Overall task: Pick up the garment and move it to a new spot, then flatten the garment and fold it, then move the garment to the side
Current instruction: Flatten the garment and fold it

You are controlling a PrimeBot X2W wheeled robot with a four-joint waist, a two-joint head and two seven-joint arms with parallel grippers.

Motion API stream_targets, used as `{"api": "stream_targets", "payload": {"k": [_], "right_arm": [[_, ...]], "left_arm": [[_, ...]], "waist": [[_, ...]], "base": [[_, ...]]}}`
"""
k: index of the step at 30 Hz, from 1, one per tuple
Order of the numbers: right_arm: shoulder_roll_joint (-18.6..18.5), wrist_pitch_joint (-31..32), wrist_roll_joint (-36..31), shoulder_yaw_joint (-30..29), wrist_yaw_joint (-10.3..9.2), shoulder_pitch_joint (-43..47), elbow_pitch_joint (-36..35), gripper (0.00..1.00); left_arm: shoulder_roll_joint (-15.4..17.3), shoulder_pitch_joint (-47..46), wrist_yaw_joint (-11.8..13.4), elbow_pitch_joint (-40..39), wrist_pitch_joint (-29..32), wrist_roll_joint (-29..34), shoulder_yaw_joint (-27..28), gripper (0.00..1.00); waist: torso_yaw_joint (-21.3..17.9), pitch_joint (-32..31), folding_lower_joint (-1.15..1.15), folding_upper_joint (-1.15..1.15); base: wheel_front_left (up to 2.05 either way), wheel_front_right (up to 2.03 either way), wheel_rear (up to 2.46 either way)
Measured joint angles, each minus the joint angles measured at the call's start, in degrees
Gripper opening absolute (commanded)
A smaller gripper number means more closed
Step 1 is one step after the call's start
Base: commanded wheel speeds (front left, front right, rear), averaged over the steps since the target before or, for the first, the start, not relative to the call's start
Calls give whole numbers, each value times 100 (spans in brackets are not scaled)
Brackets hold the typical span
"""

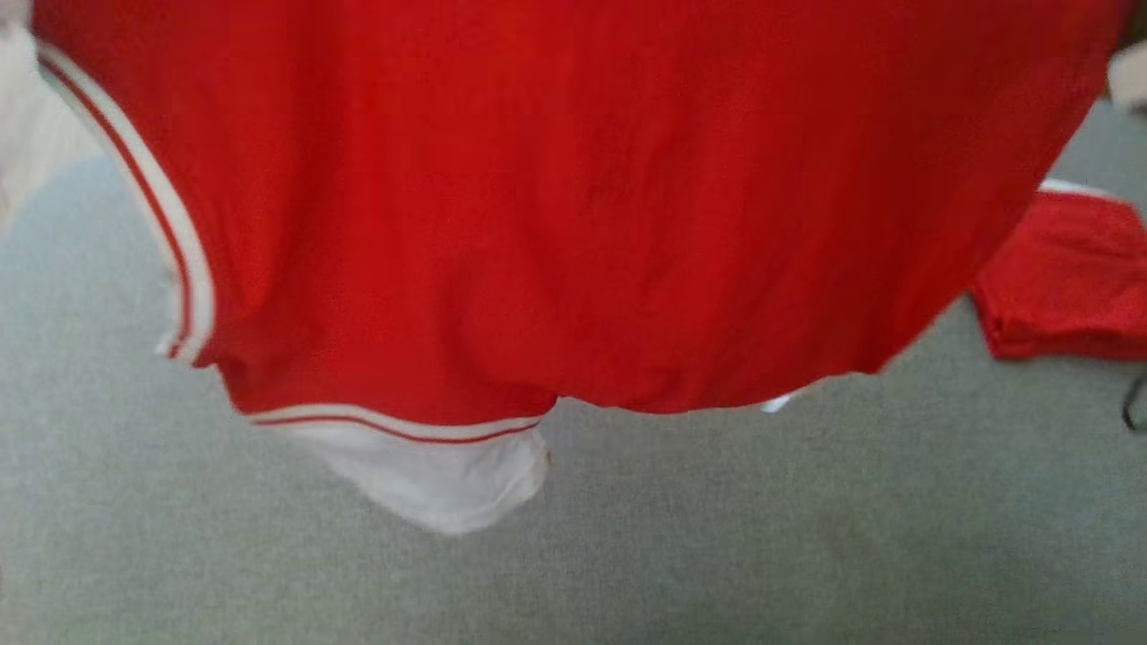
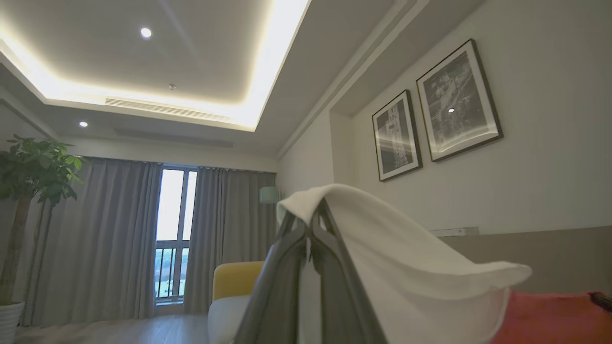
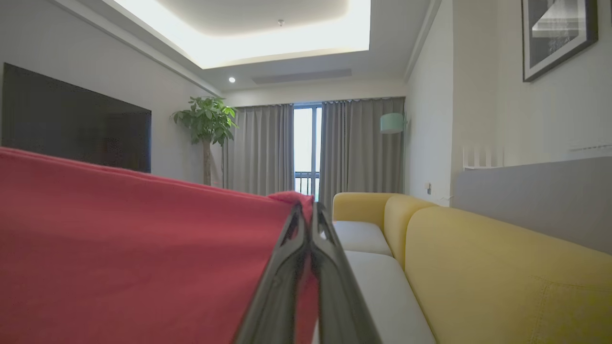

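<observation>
Head view: red garment (image 1: 582,206) with white-and-red trim hangs spread above the grey surface (image 1: 806,537); a second red cloth (image 1: 1066,278) lies on that surface at the right.
Left wrist view: left gripper (image 2: 308,215), fingers pressed together, pinches the garment's white fabric, which drapes over the tips.
Right wrist view: right gripper (image 3: 306,212), fingers likewise closed, clamps the garment's red edge; a yellow sofa (image 3: 478,267) stands behind.

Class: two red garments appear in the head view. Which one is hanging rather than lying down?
The large garment with white striped trim, hanging across the view; the smaller red piece lies on the grey surface at the right.
</observation>
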Motion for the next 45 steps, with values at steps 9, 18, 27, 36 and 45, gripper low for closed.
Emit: {"api": "stream_targets", "payload": {"k": [9,18,27,36,45], "right_arm": [[324,1,-699,403,0,-1627,1350,0],[405,-971,-1429,390,0,-3023,2198,0],[263,-1345,-1649,412,0,-2998,2839,0],[252,-1562,-1556,168,0,-1582,3212,0],[122,-1451,-1057,-53,0,461,2568,0]], "left_arm": [[282,-1670,0,1842,-360,299,-946,0],[330,-3170,0,2961,-1624,278,-1667,0],[633,-2390,0,2611,-1901,-790,-2517,0],[695,-181,-1,1536,-1900,-1117,-2287,0],[789,2694,11,793,-1897,-1172,-1907,0]], "waist": [[33,1046,2,0],[136,1975,2,0],[444,2540,1,-1],[705,2443,-1,0],[683,1674,-2,0]], "base": [[0,0,0],[0,0,0],[0,0,0],[0,0,0],[0,0,0]]}}
